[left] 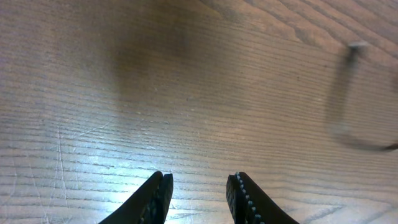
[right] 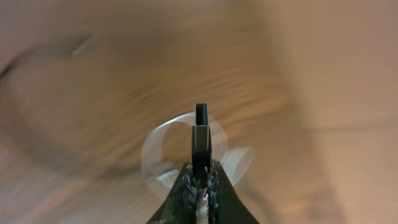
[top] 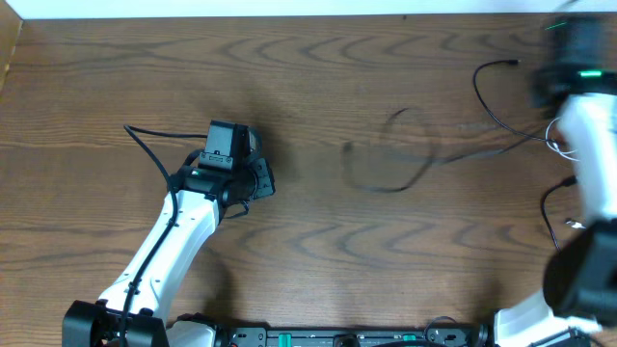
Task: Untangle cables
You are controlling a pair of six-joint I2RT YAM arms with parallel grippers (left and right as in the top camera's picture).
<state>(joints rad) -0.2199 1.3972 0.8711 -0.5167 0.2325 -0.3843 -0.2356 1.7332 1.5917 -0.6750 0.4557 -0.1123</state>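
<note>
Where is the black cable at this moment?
Overhead, the black cable lies blurred on the right half of the table: a loop near centre, trailing right to the right arm, well right of the open left gripper.

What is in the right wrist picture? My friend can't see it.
The right gripper is shut on a small black plug that sticks up from its fingertips. A blurry white cable curls in a loop behind it, against the blurred wooden table.
</note>
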